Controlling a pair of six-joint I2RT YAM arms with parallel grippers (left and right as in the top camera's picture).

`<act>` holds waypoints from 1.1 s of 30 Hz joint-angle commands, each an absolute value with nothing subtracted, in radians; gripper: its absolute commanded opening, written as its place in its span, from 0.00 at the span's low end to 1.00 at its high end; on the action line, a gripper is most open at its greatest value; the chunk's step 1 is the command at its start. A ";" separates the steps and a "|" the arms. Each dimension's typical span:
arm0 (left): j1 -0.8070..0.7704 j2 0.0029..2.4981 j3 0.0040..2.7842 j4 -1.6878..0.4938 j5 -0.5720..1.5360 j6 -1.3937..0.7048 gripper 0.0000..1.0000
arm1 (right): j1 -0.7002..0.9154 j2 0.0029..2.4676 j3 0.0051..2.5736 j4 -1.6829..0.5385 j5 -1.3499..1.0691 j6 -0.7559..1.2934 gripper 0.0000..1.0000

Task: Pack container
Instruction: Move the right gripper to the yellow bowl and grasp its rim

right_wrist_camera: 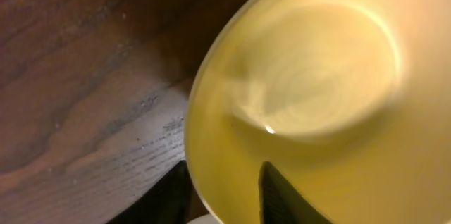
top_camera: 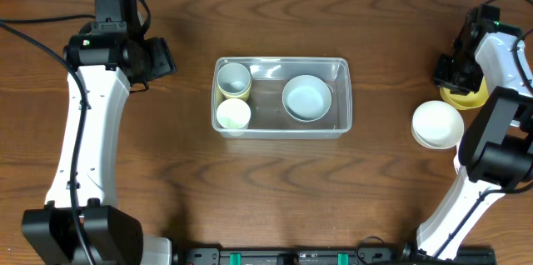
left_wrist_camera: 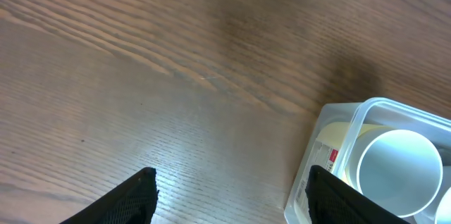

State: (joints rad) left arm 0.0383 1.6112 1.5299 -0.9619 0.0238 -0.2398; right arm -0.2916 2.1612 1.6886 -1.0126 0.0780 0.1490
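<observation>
The container (top_camera: pixel 281 61), a clear rectangular tub, stands at the table's middle. It holds a pale cup (top_camera: pixel 235 80) nested on a yellow one, a cream cup (top_camera: pixel 233 116) and a light blue bowl (top_camera: pixel 306 98). My left gripper (top_camera: pixel 162 58) is open and empty over bare wood left of the container. In the left wrist view (left_wrist_camera: pixel 229 199) the container's corner (left_wrist_camera: pixel 317 160) and the pale cup (left_wrist_camera: pixel 398 171) show at right. My right gripper (top_camera: pixel 450 72) is at the far right, closing on the rim of a yellow bowl (top_camera: pixel 466 96). In the right wrist view (right_wrist_camera: pixel 225 192) one finger is inside the yellow bowl (right_wrist_camera: pixel 317 76) and one outside.
A white bowl (top_camera: pixel 438 124) sits on the table just in front of the yellow bowl, close to the right arm. Black cables run along the far left, and the arm bases stand at the front edge.
</observation>
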 commanded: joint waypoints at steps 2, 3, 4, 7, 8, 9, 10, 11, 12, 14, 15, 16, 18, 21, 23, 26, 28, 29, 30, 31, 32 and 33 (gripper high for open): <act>0.040 1.616 1.526 -0.965 0.027 -0.249 0.69 | -0.291 2.165 1.688 -1.011 0.078 0.148 0.23; 0.040 1.616 1.526 -0.965 0.027 -0.249 0.68 | -0.292 2.165 1.688 -1.010 0.078 0.148 0.22; 0.040 1.616 1.526 -0.966 0.027 -0.249 0.68 | -0.292 2.165 1.688 -1.008 0.078 0.147 0.19; 0.040 1.616 1.526 -0.968 0.027 -0.249 0.68 | -0.293 2.165 1.688 -0.999 0.079 0.147 0.12; 0.040 1.616 1.526 -0.968 0.027 -0.249 0.68 | -0.292 2.165 1.688 -0.995 0.079 0.147 0.11; 0.040 1.616 1.526 -0.968 0.027 -0.249 0.68 | -0.291 2.165 1.688 -0.994 0.079 0.147 0.08; 0.040 1.616 1.526 -0.968 0.027 -0.249 0.68 | -0.288 2.165 1.688 -0.992 0.079 0.147 0.07; 0.040 1.616 1.526 -0.968 0.027 -0.249 0.68 | -0.287 2.165 1.688 -0.989 0.079 0.147 0.05; 0.040 1.616 1.526 -0.968 0.027 -0.249 0.69 | -0.287 2.165 1.688 -0.985 0.079 0.147 0.03; 0.040 1.616 1.526 -0.967 0.027 -0.249 0.68 | -0.287 2.165 1.688 -0.979 0.079 0.147 0.01; 0.040 1.616 1.526 -0.967 0.027 -0.249 0.68 | -0.287 2.165 1.688 -0.976 0.079 0.147 0.01; 0.040 1.616 1.526 -0.967 0.027 -0.249 0.68 | -0.287 2.165 1.688 -0.971 0.079 0.147 0.01; 0.040 1.616 1.526 -0.967 0.027 -0.249 0.69 | -0.289 2.165 1.688 -0.957 0.087 0.140 0.01; 0.040 1.616 1.526 -0.968 0.027 -0.249 0.68 | -0.287 2.164 1.690 -0.937 0.119 0.131 0.01; 0.040 1.616 1.526 -0.968 0.027 -0.249 0.69 | -0.287 2.161 1.703 -0.937 0.124 0.109 0.01; 0.040 1.616 1.526 -0.967 0.027 -0.249 0.68 | -0.278 2.145 1.737 -0.961 0.124 0.084 0.01; 0.040 1.616 1.526 -0.967 0.027 -0.249 0.69 | -0.264 2.125 1.782 -1.003 0.123 0.066 0.01; 0.040 1.616 1.526 -0.967 0.027 -0.249 0.68 | -0.257 2.115 1.798 -1.018 0.122 0.058 0.01; 0.040 1.616 1.526 -0.967 0.027 -0.249 0.68 | -0.243 2.099 1.820 -1.040 0.122 0.044 0.01; 0.040 1.616 1.526 -0.967 0.027 -0.249 0.68 | -0.226 2.080 1.840 -1.059 0.120 0.030 0.01; 0.040 1.616 1.526 -0.967 0.027 -0.249 0.68 | -0.210 2.061 1.857 -1.073 0.114 0.015 0.01; 0.040 1.616 1.526 -0.968 0.027 -0.249 0.68 | -0.190 2.037 1.873 -1.088 0.102 0.000 0.01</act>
State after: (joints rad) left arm 0.0383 1.6112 1.5299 -0.9638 0.0238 -0.2398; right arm -0.2504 2.1391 1.8065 -1.0679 0.1127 0.0647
